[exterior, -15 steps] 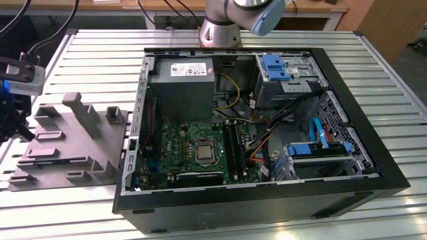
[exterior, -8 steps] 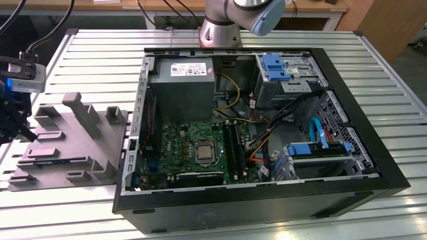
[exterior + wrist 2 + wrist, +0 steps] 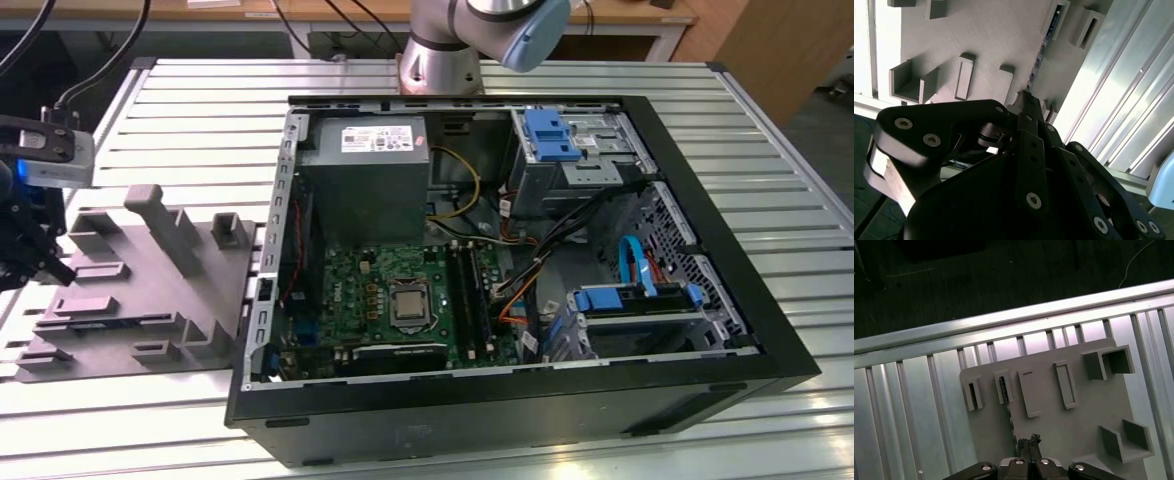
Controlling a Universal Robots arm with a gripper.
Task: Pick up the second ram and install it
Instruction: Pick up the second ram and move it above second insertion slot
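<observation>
A ribbed metal table (image 3: 914, 405) holds a grey plastic tray (image 3: 1054, 440). Close up, the gripper (image 3: 1029, 441) looks pressed shut, holding nothing. Just past its tips, the second ram (image 3: 1010, 412) stands on edge in the tray. It looks thin, light, stiff and easy to break. Hold its flat sides.

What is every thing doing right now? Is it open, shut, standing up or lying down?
ram, standing on its edge in the tray, not in the computer yet.
tray, lying flat on the table.
computer case, lying on its side, open, insides showing.
gripper, low over the tray, by the ram's end; it is not holding it.
</observation>
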